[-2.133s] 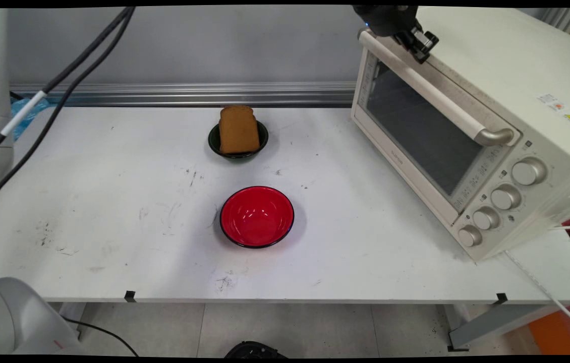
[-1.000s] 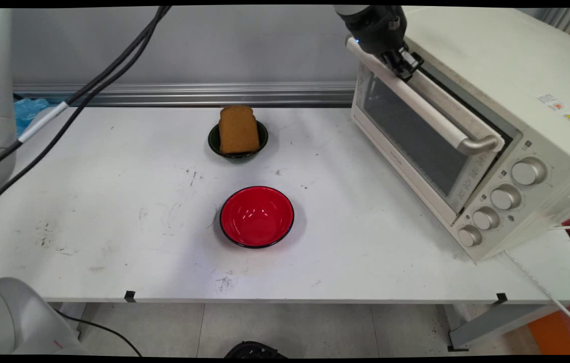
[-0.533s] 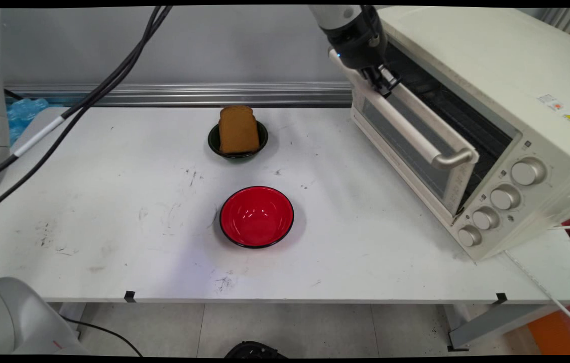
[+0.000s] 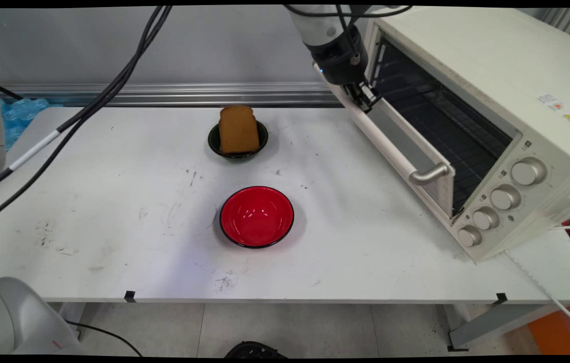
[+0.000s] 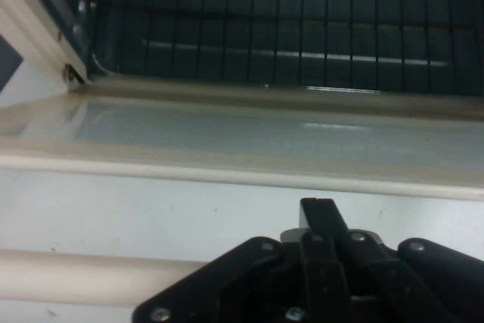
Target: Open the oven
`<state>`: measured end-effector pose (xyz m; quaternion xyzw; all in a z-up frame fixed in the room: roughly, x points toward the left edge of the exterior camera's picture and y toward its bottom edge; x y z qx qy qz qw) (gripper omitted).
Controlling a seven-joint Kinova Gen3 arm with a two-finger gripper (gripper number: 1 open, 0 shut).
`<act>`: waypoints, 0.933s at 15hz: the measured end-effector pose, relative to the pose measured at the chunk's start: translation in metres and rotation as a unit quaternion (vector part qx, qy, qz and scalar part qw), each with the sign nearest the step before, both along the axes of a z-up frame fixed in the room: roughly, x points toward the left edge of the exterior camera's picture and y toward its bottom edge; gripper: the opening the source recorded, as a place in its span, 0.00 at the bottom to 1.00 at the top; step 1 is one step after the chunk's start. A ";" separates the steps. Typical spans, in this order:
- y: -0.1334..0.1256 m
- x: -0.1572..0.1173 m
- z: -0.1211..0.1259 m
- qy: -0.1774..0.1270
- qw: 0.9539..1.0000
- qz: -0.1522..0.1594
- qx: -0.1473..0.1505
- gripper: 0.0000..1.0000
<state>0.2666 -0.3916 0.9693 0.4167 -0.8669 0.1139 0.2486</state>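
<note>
My gripper (image 4: pixel 365 97) is near the middle of the cream toaster oven's (image 4: pixel 497 55) door handle (image 4: pixel 397 152). The door (image 4: pixel 406 135) hangs partly open, tilted down toward the table, and the dark rack inside (image 4: pixel 441 121) shows. In the hand view the gripper (image 5: pixel 321 218) is shut, its fingers together and reaching past the handle bar (image 5: pixel 76 277) against the door's front (image 5: pixel 227 209). Beyond the door's edge lies the oven's wire rack (image 5: pixel 302 28). Nothing is clamped between the fingers.
A slice of brown bread (image 4: pixel 238 130) stands in a small dark bowl (image 4: pixel 213 142) at the table's middle back. An empty red bowl (image 4: pixel 257 216) sits nearer the front. The oven's knobs (image 4: pixel 504 196) face the near right. Black cables (image 4: pixel 88 101) hang at the left.
The oven door went from shut to partly open. The gripper moved down and to the left along with the handle. Bread and bowls stayed put.
</note>
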 end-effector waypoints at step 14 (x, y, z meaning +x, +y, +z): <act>0.017 0.028 -0.045 -0.023 0.999 -0.033 0.012 0.00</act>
